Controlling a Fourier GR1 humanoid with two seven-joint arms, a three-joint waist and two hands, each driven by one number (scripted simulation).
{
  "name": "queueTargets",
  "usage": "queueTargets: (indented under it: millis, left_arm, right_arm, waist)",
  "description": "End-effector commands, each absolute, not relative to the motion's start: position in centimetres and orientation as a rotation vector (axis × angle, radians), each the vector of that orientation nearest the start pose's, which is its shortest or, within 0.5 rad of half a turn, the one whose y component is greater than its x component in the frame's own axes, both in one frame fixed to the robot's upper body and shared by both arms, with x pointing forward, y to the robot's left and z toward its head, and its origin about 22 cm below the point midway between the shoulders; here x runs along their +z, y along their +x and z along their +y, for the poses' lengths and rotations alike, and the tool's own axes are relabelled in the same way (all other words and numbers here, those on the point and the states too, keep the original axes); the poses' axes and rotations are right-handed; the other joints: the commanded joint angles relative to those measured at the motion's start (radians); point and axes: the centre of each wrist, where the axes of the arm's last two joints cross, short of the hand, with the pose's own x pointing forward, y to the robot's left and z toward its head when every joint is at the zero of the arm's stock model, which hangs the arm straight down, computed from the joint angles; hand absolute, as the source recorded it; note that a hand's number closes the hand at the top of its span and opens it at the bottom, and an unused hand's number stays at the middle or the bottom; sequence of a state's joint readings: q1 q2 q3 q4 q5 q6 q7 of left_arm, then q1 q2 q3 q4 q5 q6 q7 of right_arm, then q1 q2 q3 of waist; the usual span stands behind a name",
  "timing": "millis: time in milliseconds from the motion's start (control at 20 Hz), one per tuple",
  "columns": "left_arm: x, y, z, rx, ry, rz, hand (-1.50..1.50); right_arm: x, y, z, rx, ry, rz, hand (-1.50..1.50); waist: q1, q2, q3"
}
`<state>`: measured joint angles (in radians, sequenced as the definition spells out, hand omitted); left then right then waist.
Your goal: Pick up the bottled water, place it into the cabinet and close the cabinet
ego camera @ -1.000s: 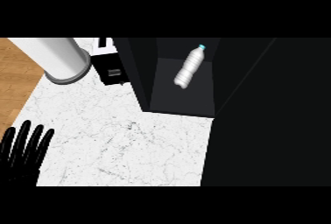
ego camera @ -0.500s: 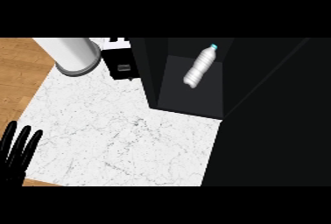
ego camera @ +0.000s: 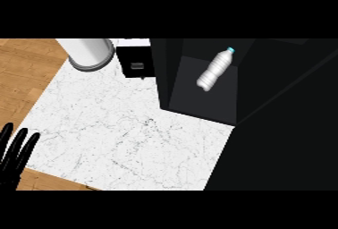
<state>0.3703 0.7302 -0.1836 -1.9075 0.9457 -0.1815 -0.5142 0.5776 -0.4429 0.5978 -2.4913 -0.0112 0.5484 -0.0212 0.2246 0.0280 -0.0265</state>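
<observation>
A kitchen: marble counter (ego camera: 119,134), dark cabinet (ego camera: 198,89), wood floor (ego camera: 26,71).

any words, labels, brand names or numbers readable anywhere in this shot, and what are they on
None can be read.
Bottled water: no label or print shows, only a blue cap.
Black box on the counter: a small grey patch on its front, too small to tell whether it carries text.
White cylinder: plain, no marks.
</observation>
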Motion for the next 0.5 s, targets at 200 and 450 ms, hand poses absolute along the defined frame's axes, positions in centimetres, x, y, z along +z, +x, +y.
queueTargets:
  millis: [200, 450]
  left_arm:
    - [6.0, 15.5, 33.8, 0.095, -0.518, -1.857, -1.50]
    - [6.2, 15.5, 34.2, 0.077, -0.518, -1.847, -1.50]
  right_arm:
    - [14.1, 7.9, -17.6, 1.122, 0.863, -1.632, 1.50]
    - [14.3, 8.4, -17.7, 1.199, 0.837, -1.607, 1.50]
  waist:
    - [0.015, 0.001, -0.004]
    - [0.009, -0.003, -0.004]
